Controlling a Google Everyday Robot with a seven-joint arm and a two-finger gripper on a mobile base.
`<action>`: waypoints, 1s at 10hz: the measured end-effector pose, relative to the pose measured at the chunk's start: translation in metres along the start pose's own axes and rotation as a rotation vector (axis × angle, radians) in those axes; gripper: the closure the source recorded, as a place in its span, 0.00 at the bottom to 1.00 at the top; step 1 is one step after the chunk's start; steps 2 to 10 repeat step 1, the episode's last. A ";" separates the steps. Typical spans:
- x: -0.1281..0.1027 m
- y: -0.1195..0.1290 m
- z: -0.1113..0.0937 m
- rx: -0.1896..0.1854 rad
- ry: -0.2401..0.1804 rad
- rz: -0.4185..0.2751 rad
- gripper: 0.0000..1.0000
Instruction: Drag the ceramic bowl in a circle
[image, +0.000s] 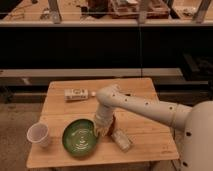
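Gripper (101, 129) sat at the ceramic bowl (81, 137)'s right rim, mid-drag I'd guess; couldn't tell how the jaws stood. Next move probably needed curving it around the worktop (145, 105), clear of the paper cup (38, 134)

We see the ceramic bowl (80, 137), round, shallow, glossy green with pale speckles inside, sitting upright near the counter's front edge, left of centre. Our gripper (101, 128) meets its right rim.

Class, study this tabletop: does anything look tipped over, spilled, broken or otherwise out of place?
One thing: the small bottle lies on its side near the table's far edge. The ceramic bowl and paper cup sit upright, unspilled. The gripper is at the bowl's right rim.
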 end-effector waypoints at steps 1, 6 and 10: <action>0.018 -0.009 -0.005 0.004 0.004 -0.015 1.00; 0.018 -0.009 -0.005 0.004 0.004 -0.015 1.00; 0.018 -0.009 -0.005 0.004 0.004 -0.015 1.00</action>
